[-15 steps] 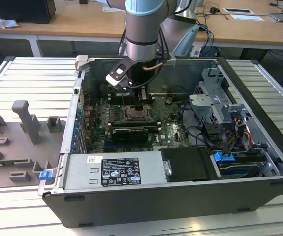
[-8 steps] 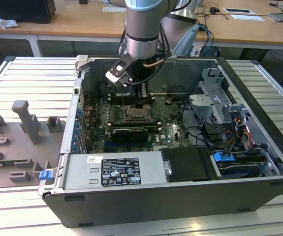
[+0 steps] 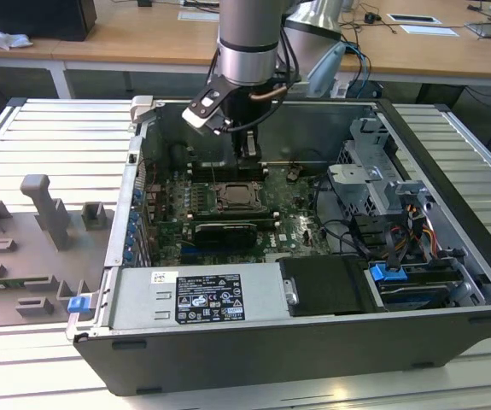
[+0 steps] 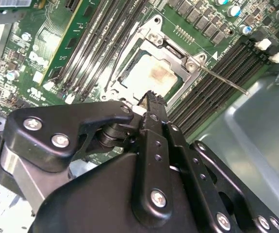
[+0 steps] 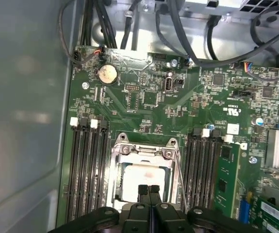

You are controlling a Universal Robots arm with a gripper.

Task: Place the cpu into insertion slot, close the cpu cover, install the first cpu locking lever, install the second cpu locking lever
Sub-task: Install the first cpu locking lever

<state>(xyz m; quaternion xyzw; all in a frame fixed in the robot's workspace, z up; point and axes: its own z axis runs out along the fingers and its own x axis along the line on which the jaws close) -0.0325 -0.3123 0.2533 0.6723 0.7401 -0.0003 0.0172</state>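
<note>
Pale silver-beige, the small flat square cpu (image 5: pixel 144 175) is seated in the silver-rimmed square insertion slot (image 3: pixel 236 198), framed by the thin silver metal cpu cover (image 5: pixel 129 149). The black pincer (image 5: pixel 147 188) is held shut and empty just above it — should it slip off the seemingly unlatched thin wire lever (image 4: pixel 224 80), the green circuit board (image 5: pixel 144 104) could be gouged.
</note>
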